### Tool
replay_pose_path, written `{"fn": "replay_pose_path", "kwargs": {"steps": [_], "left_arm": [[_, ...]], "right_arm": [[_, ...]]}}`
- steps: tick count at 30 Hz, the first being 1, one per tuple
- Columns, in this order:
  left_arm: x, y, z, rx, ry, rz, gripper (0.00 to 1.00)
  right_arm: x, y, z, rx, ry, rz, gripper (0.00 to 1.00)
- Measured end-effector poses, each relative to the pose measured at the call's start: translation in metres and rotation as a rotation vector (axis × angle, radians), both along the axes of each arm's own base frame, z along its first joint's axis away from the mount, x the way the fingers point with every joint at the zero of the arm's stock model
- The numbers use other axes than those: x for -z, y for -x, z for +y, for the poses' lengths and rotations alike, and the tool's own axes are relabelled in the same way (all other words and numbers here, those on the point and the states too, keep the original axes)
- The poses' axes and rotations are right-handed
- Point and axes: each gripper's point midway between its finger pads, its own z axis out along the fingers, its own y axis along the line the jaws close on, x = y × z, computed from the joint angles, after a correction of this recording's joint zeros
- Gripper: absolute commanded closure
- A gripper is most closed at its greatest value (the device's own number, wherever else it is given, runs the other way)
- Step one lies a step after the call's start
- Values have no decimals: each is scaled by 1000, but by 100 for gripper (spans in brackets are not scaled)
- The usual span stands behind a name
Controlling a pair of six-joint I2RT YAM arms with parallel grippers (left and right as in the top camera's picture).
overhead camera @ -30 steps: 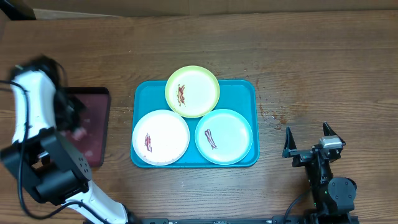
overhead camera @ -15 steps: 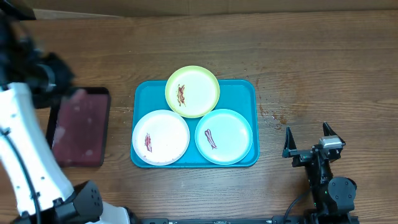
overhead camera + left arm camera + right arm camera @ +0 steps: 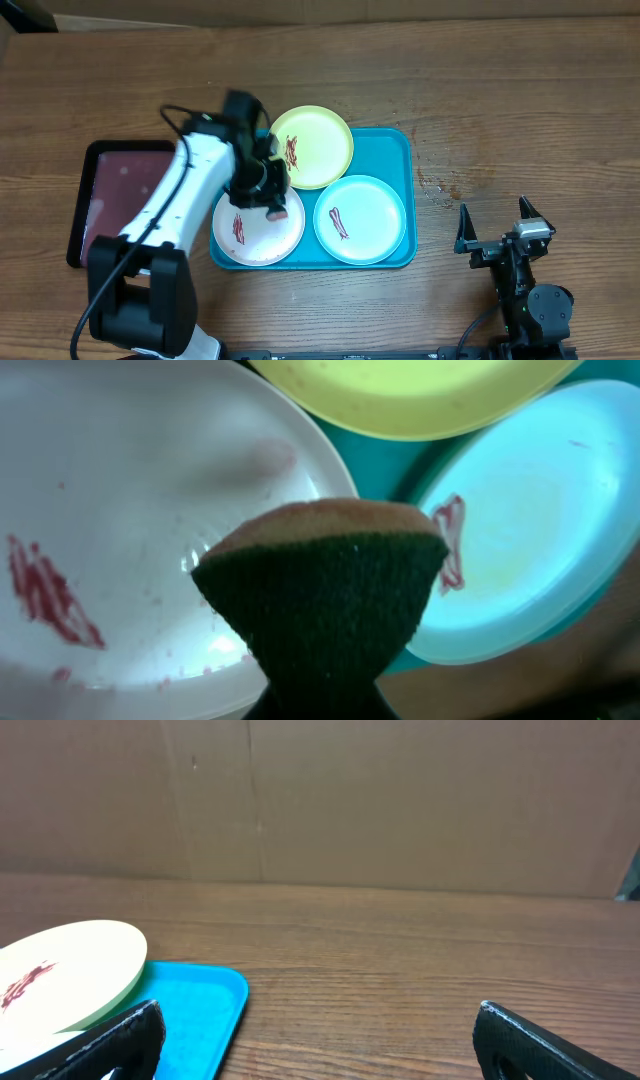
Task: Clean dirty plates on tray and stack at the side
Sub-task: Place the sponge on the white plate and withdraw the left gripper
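Note:
The turquoise tray (image 3: 398,146) holds three plates: a yellow-green plate (image 3: 322,150) at the back, a white plate (image 3: 250,238) at front left and a mint-rimmed plate (image 3: 368,222) at front right. Each has a reddish-brown smear. My left gripper (image 3: 272,203) is shut on a sponge (image 3: 320,590), orange on top and dark green below, held just above the white plate's (image 3: 120,500) right part. The mint-rimmed plate (image 3: 545,510) and yellow-green plate (image 3: 420,390) lie beside it. My right gripper (image 3: 494,236) is open and empty, above the table right of the tray (image 3: 195,1010).
A dark maroon, black-rimmed tray (image 3: 110,200) lies at the left of the wooden table. My left arm (image 3: 185,190) crosses from it over the turquoise tray's left edge. A cardboard wall (image 3: 400,800) stands behind the table.
My left arm has swung from over the maroon tray at the far left to the right, and now holds the sponge over the white plate. The right arm has not moved.

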Motion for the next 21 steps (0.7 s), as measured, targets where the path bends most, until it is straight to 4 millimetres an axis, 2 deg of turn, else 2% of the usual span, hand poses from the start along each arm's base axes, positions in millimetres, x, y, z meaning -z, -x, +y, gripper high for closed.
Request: {"fn": "replay_pose_path", "kwargs": {"steps": [2, 5, 6, 8, 10, 11, 18, 21], "left_arm": [[22, 1, 3, -16, -30, -19, 96], [35, 4, 8, -37, -55, -18, 95], [38, 6, 10, -39, -65, -15, 91], [43, 10, 15, -43, -87, -4, 64], [43, 10, 17, -55, -102, -4, 13], [44, 10, 18, -58, -107, -5, 0], [44, 12, 20, -63, -119, 6, 0], [32, 20, 26, -70, -139, 58, 0]], "right_arm": [[0, 0, 0, 0, 0, 0, 0], [0, 0, 0, 0, 0, 0, 0], [0, 0, 0, 0, 0, -1, 0], [0, 0, 0, 0, 0, 0, 0], [0, 0, 0, 0, 0, 0, 0], [0, 0, 0, 0, 0, 0, 0], [0, 0, 0, 0, 0, -1, 0], [0, 0, 0, 0, 0, 0, 0]]}}
